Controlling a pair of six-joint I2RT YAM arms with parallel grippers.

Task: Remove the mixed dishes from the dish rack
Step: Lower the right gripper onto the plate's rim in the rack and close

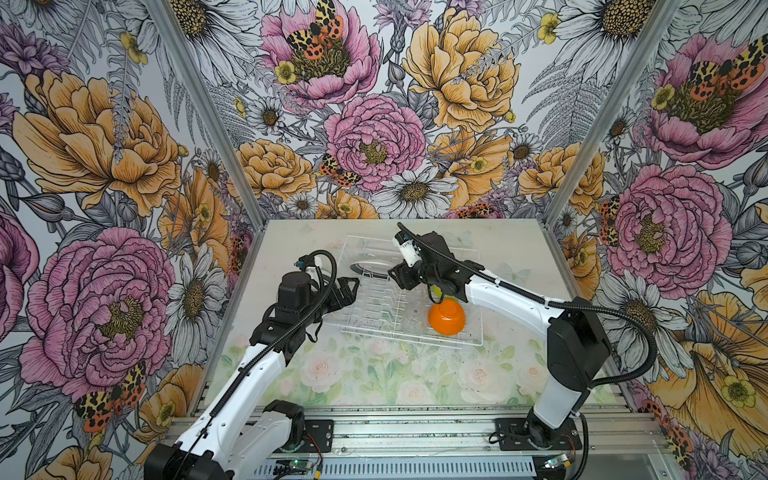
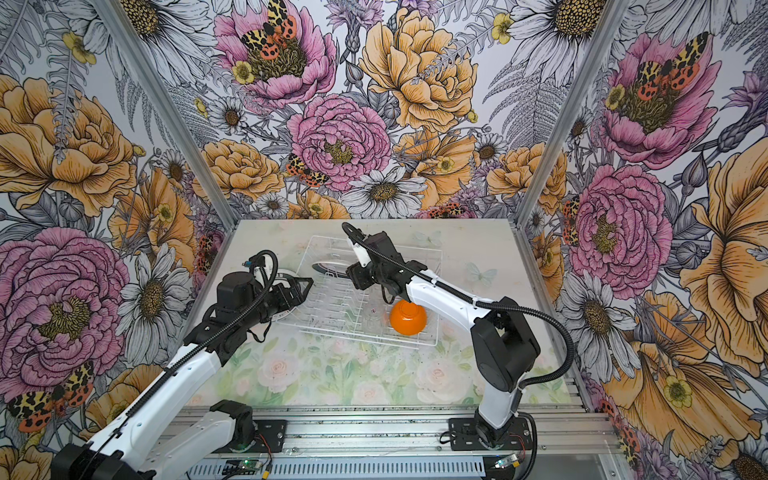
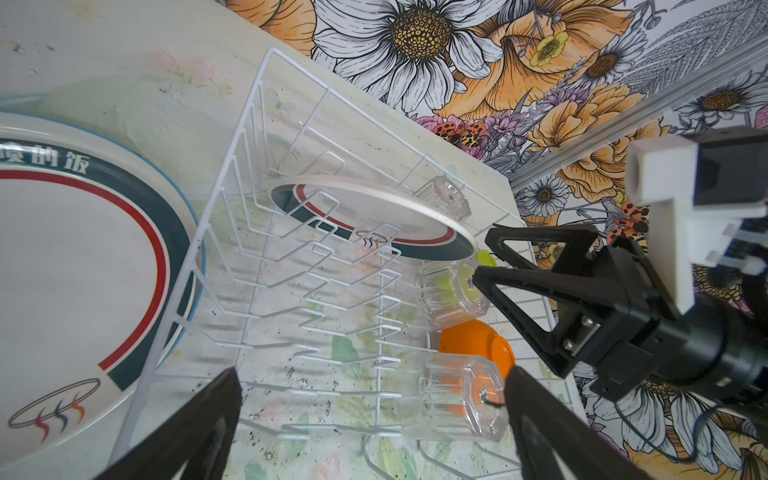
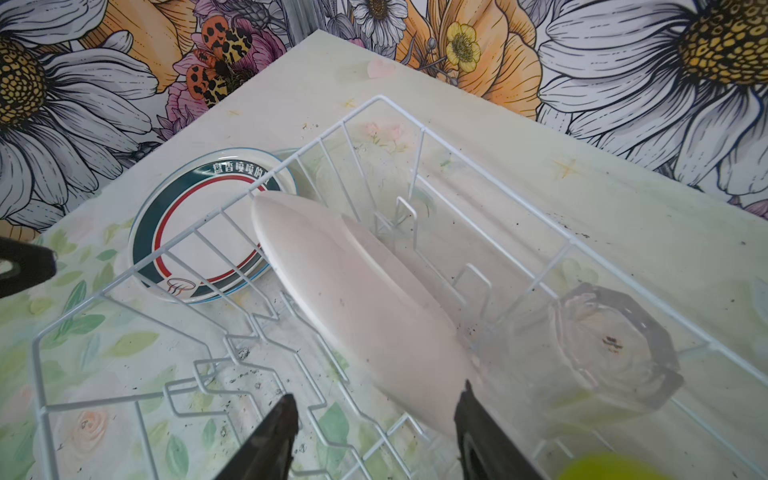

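Observation:
The white wire dish rack [image 1: 411, 337] sits at the middle back of the table. In its slots a teal-and-red rimmed plate [image 4: 365, 307] stands on edge. My right gripper [image 4: 376, 409] is open, its jaws straddling that plate's lower edge, one fingertip [image 4: 465, 401] close against its back. At the rack's left side my left gripper [image 3: 370, 386] is wide open and holds nothing. An upturned orange bowl [image 1: 446, 318] and clear tumblers [image 3: 453, 399] [image 3: 455, 295] [image 4: 615, 345] are in the rack. The lime-green bowl [image 1: 436, 293] is mostly hidden under my right arm.
A second teal-and-red rimmed plate [image 3: 83, 270] lies flat on the table just outside the rack's left wall, under my left arm in the top views. Flowered walls close in the back and both sides. The flowered tabletop [image 1: 374, 374] stretches in front of the rack.

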